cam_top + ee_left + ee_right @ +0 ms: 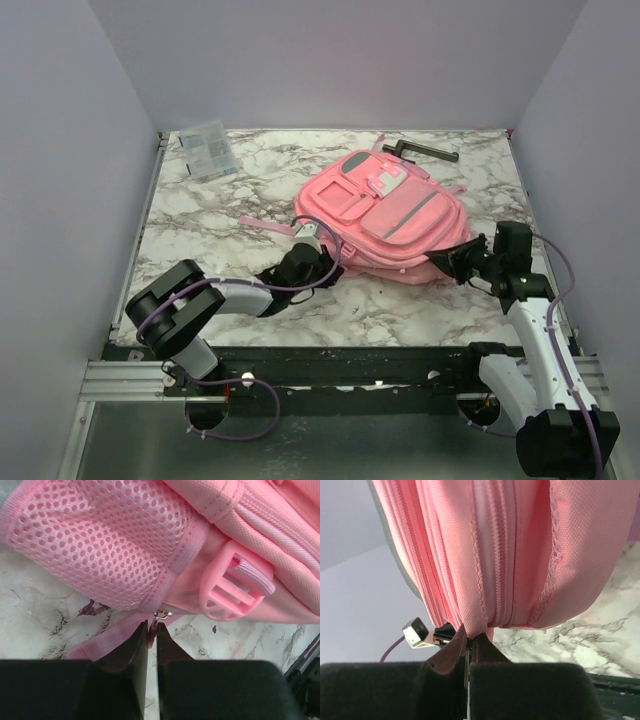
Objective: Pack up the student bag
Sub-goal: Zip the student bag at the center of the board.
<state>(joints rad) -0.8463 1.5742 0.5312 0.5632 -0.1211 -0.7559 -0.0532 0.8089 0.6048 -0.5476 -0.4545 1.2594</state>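
Found the left gripper point(152, 625) shut, jaws pressed almost together with a sliver of something pink in the slit, tips right at a small metal zip pull point(161, 613); could not tell whether pinching that pull or only touching it; saw a flat pink webbing strap point(95, 647) lying on the table under those tips; found the right gripper point(468, 635) likewise closed, nipping a fold of pink cloth at the near right edge of the large soft pink fabric backpack point(390, 215); saw that backpack lying flat, front up, on the white-and-grey marbled table point(200, 220), right of centre, between the two grippers and met by both at its near side; noted, just above the left tips, a pink mesh side pocket point(100, 545) and beside it a pink plastic strap buckle point(227, 587); farther back, spotted a clear flat plastic packet point(207, 148) near the far left corner, well apart from the backpack; spotted a black angled bar-shaped tool point(420, 150) by the far edge, just beyond the backpack's top.
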